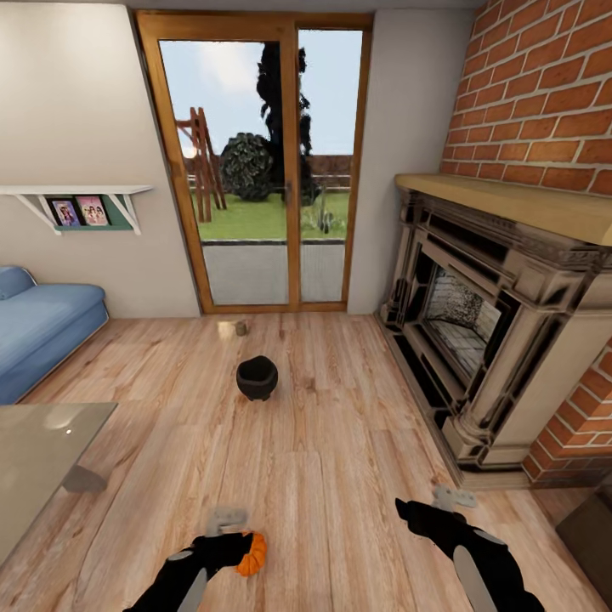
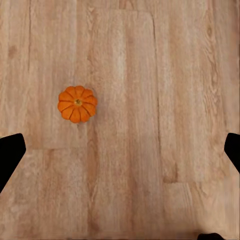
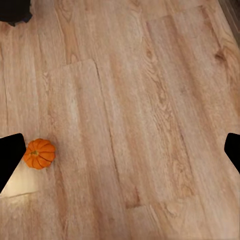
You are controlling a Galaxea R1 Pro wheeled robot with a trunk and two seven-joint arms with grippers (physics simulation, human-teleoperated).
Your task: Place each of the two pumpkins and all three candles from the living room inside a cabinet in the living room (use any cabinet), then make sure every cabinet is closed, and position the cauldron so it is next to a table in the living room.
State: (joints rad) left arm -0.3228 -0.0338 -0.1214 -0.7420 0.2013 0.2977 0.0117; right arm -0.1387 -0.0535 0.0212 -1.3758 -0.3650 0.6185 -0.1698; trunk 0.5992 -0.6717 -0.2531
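Left gripper (image 1: pixel 228 517): high over the wood floor, fingers spread wide and holding nothing; in the left wrist view the two dark fingertips (image 2: pixel 10 155) sit at opposite edges with bare planks between them.
Pumpkin (image 2: pixel 77 104): on the floor under the left gripper, off to one side of the gap between the fingers, not touched by either; in the head view it (image 1: pixel 252 553) peeks out just beside the left wrist, on the side toward the right arm. The right wrist view catches the same pumpkin (image 3: pixel 40 153) next to one dark fingertip.
Right gripper (image 1: pixel 450 498): released as well, fingers parted over bare floor, nothing between them; it hangs well apart from the left gripper, on the fireplace side.
Floor (image 1: pixel 340 442): light wood planks, running from both grippers out to the far wall.
Cauldron (image 1: pixel 257 378): upright on the floor well ahead of both grippers, roughly between their lines, mouth open upward.
Candles (image 1: pixel 231 328): two small pale stubs beyond the cauldron, close together near the glass door; too small to tell more.
Table (image 1: pixel 34 459): glossy grey glass top, ahead of the left gripper and out to its left.
Sofa (image 1: pixel 38 327): blue, past the table.
Fireplace (image 1: pixel 501 340): ornate grey, ahead of the right gripper and out to its right, against the brick wall.
Glass door (image 1: pixel 263 170): wood-framed, at the far wall straight ahead.
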